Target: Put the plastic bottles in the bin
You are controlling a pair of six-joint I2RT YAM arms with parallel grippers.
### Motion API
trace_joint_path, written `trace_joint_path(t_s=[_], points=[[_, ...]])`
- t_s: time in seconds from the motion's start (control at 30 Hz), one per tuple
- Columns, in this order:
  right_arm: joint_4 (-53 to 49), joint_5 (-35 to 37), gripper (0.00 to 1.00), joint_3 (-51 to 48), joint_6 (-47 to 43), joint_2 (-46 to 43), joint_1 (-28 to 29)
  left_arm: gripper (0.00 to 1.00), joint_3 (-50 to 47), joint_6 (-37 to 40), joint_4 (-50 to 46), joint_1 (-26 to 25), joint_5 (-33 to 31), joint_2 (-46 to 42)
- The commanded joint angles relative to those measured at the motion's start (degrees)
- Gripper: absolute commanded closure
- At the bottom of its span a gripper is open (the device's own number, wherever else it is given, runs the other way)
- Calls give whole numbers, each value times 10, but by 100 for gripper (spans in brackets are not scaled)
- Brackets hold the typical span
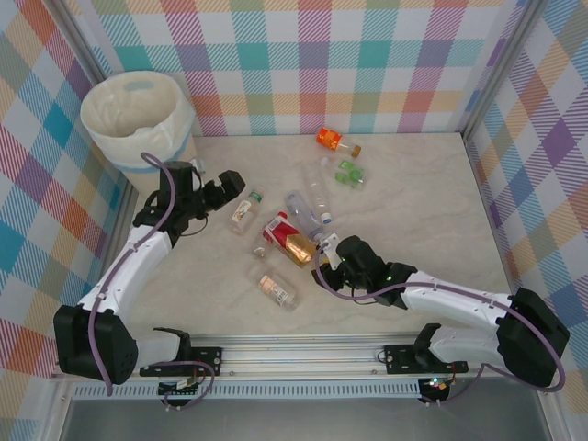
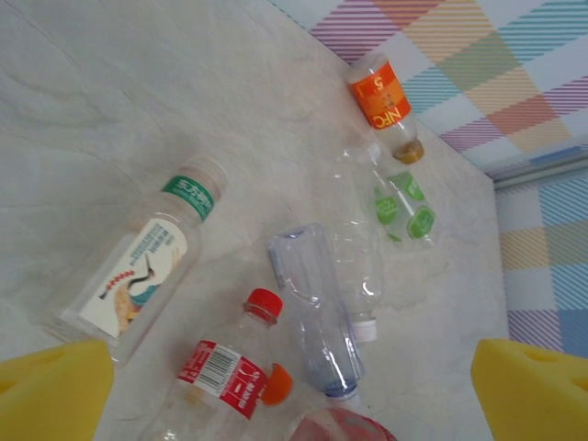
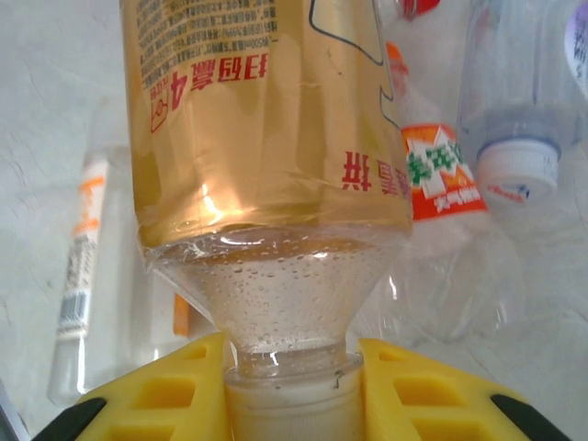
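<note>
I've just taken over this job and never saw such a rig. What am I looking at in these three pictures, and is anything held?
Two white robot arms stand at the near edge of a table. The overhead picture looks down on both; the other two come from a camera on each wrist. Plastic bottles lie scattered mid-table, one orange-labelled bottle near the back wall. The bin stands in the far left corner. The left gripper is open, holding nothing. The right gripper is closed on the cap end of a gold-labelled bottle.
</note>
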Motion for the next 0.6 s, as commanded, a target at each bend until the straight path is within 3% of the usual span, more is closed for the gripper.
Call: trace_joint_path(t_s=[0.0, 0.13, 0.57], points=[[89, 9, 75, 21, 39, 4, 3, 0, -52, -76, 94, -16, 42, -22], [128, -6, 75, 40, 52, 40, 3, 0, -108, -110, 171, -52, 29, -41], [190, -49, 75, 109, 55, 127, 3, 0, -126, -108, 228, -103, 61, -6]])
